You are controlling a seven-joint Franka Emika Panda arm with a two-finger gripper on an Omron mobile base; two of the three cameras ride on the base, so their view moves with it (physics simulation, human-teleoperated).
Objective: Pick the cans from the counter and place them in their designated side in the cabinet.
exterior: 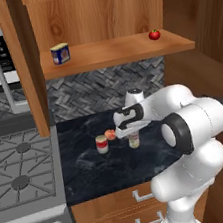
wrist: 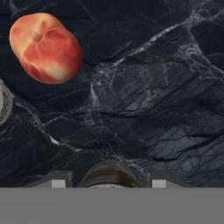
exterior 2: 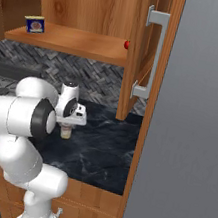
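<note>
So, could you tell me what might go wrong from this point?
1. The gripper sits on the greenish-yellow can; whether its grip is firm is unclear, so the can may slip when lifted.
2. The peach and red-and-white can stand close by and could be knocked.
3. The cabinet shelf is high, beside a thick post.

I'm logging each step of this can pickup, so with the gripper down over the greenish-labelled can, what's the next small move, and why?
Probably finish closing, then lift straight up. The gripper sits right over the greenish-yellow can on the counter, its rim between the fingertips in the hand view. The red-and-white can and a peach stand close, so a sideways pull risks knocking them.
</note>
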